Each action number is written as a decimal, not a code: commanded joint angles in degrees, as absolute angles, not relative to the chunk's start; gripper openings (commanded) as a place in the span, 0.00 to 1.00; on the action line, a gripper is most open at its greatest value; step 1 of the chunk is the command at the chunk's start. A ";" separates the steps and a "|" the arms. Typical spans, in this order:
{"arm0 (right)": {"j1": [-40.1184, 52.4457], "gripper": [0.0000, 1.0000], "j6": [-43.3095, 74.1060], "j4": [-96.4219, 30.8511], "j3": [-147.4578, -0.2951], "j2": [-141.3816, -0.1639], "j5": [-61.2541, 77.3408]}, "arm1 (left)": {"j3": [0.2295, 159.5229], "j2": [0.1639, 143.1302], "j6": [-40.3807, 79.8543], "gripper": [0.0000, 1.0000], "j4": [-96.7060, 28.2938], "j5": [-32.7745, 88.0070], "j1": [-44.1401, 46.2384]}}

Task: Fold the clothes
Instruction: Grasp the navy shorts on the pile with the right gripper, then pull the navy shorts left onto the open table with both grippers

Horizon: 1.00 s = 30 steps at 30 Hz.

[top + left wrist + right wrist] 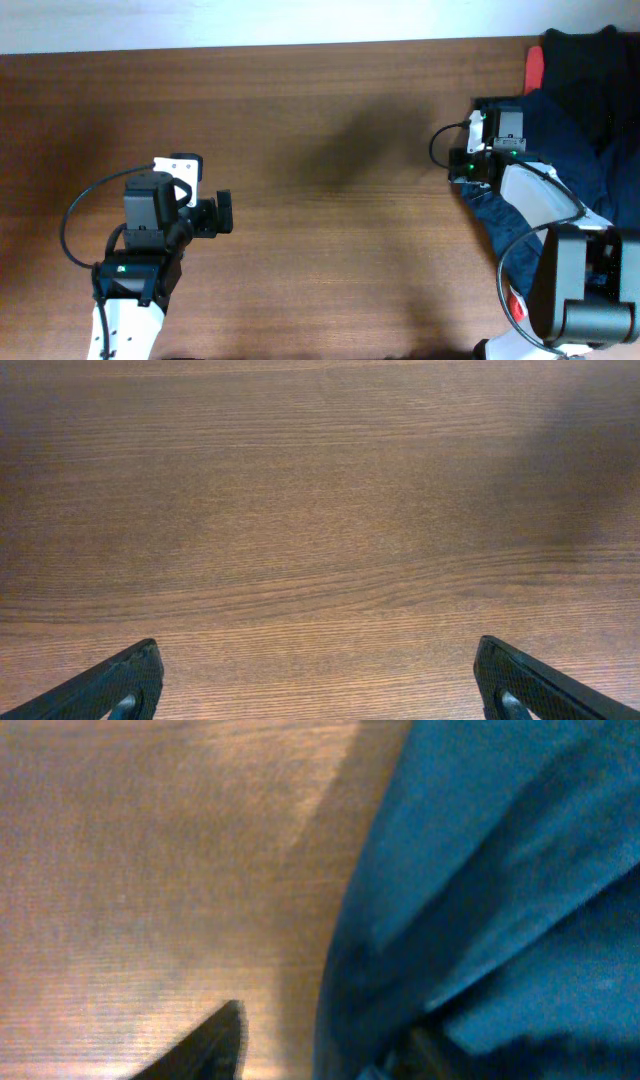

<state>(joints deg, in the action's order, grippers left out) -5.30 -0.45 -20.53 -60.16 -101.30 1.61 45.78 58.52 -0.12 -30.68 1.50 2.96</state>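
The table [330, 100] is brown wood with long lines in it. It fills nearly all of the top view. A thin white strip of wall [250, 20] runs along the far edge. There is a soft dark shadow near the middle of the wood.

The shorts [560, 140] are dark blue. They lie in a crumpled heap at the right edge of the table, partly under the right arm. A black cloth [590, 60] lies at the far right corner, touching the shorts. A bit of red cloth [535, 65] peeks out beside the black one.

The right gripper [320, 1045] is down at the left edge of the shorts. Its jaws are apart. One finger [210, 1040] is over bare wood. The other is a dark blur against the blue cloth. The edge of the shorts lies between them, and nothing is pinched. The picture from this wrist is blurry.

The left gripper [222, 213] is at the left side of the table, far from the shorts. Its jaws are spread wide. It holds nothing. In its own view there is only bare wood between the two black fingers [120, 685].
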 commanded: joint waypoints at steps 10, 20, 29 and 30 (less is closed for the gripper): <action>1.28 0.04 2.44 -29.58 -75.79 -93.93 14.81 | 46.98 58.54 0.45 0.99 -30.50 2.33 3.22; 21.80 0.99 8.01 -18.76 -81.91 -98.56 11.16 | 46.98 58.54 0.45 0.99 -30.50 2.35 3.22; 12.29 0.99 7.81 -37.21 -82.00 -95.29 -2.85 | 46.98 58.54 0.47 0.99 -29.52 9.78 3.22; 10.24 0.99 7.84 -40.29 -82.00 -94.26 -2.85 | 46.98 58.54 0.47 0.99 -29.12 12.12 3.22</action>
